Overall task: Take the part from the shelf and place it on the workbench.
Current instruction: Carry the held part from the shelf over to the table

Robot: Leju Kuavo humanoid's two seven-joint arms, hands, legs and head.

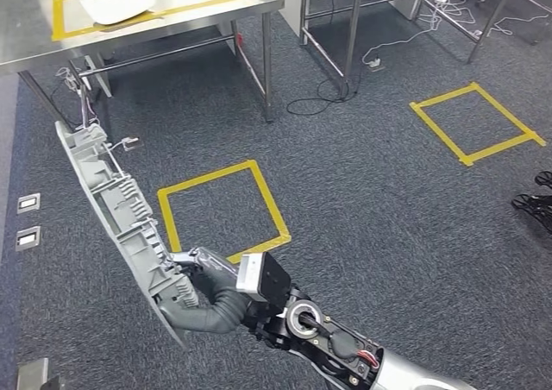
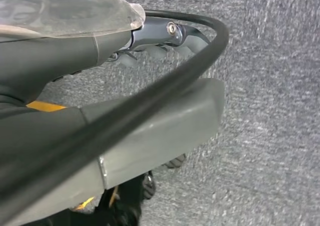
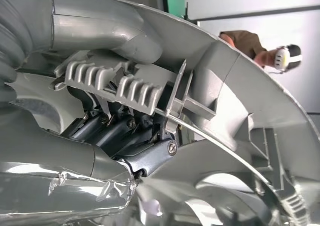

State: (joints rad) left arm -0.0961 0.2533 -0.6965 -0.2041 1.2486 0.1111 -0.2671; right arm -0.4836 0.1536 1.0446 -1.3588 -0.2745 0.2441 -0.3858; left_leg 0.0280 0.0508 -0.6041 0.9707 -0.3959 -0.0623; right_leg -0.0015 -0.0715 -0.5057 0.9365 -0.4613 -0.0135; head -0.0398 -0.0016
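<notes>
The part (image 1: pixel 110 191) is a long grey plastic moulding with ribs and clips, held slanted above the carpet at the left of the head view. My right hand (image 1: pixel 202 291) grips its near end, the arm reaching in from the lower right. In the right wrist view the dark fingers (image 3: pixel 113 131) close around a ribbed edge of the part (image 3: pixel 234 86). The steel workbench (image 1: pixel 195 15) stands at the far left, marked with yellow tape. My left hand (image 2: pixel 158 36) hangs over the carpet with nothing in it.
A white part (image 1: pixel 117 6) lies on the workbench inside the tape. Yellow tape squares (image 1: pixel 221 209) (image 1: pixel 475 122) mark the carpet. A bench leg (image 1: pixel 266 62) and floor cables (image 1: pixel 325 88) lie ahead. A person (image 3: pixel 260 48) stands beyond the part.
</notes>
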